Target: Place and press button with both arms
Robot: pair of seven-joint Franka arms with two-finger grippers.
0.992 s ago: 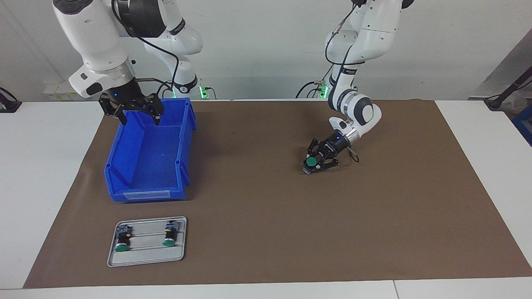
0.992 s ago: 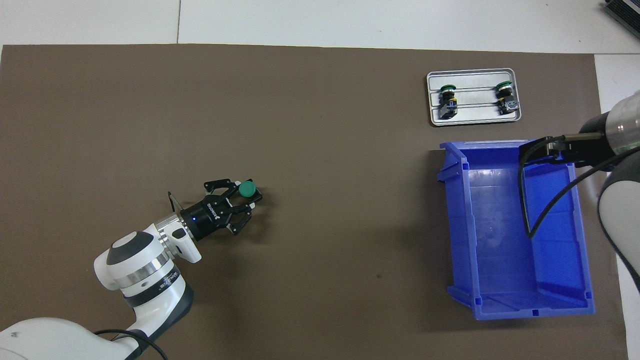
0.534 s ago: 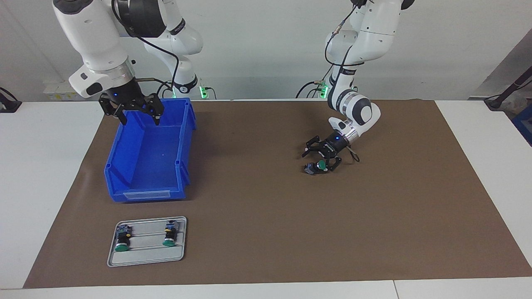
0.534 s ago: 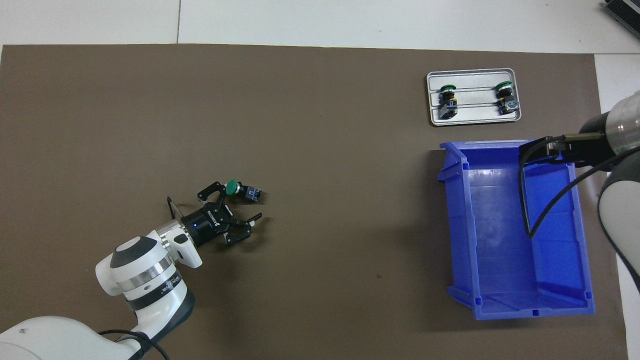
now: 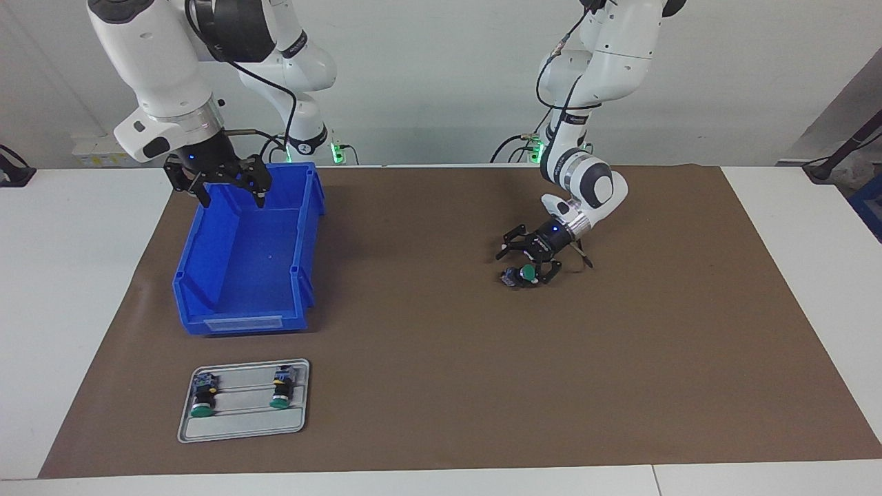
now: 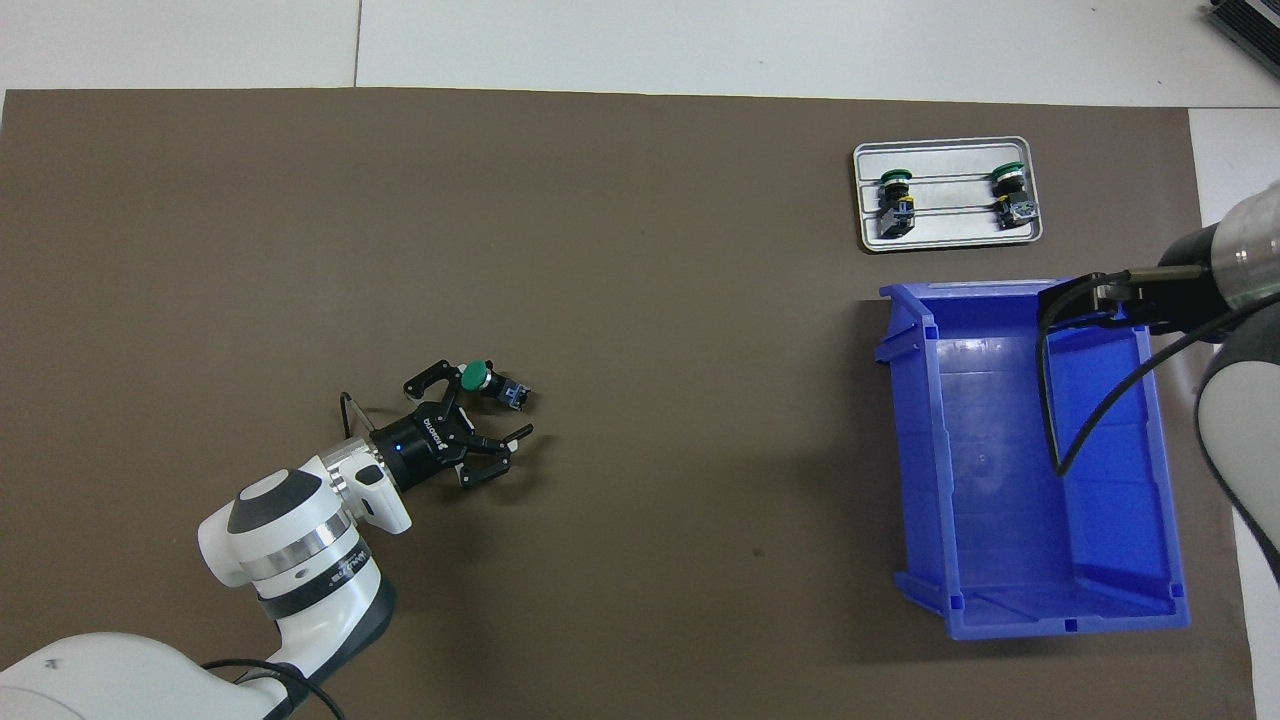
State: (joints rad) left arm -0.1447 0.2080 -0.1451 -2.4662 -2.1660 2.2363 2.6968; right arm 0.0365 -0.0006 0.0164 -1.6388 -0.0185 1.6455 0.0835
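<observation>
The button (image 5: 521,274) lies on its side on the brown mat, green cap toward the left arm; in the overhead view (image 6: 490,383) its grey-blue block points away from the gripper. My left gripper (image 5: 521,264) is open, low over the mat, with the button loose beside one finger (image 6: 428,374); it also shows in the overhead view (image 6: 488,408). My right gripper (image 5: 233,198) is open and empty, waiting over the tray's end of the blue bin (image 5: 200,241); part of it shows in the overhead view (image 6: 1075,300).
A grey tray (image 5: 241,427) with two more green-capped buttons (image 5: 201,399) (image 5: 280,393) lies farther from the robots than the bin. The tray (image 6: 948,228) and the bin (image 6: 1060,625) sit toward the right arm's end. The mat (image 5: 620,358) covers most of the table.
The left gripper held the button upright, then opened; the button tipped onto its side on the mat and the gripper drew back slightly. The right arm has not moved.
</observation>
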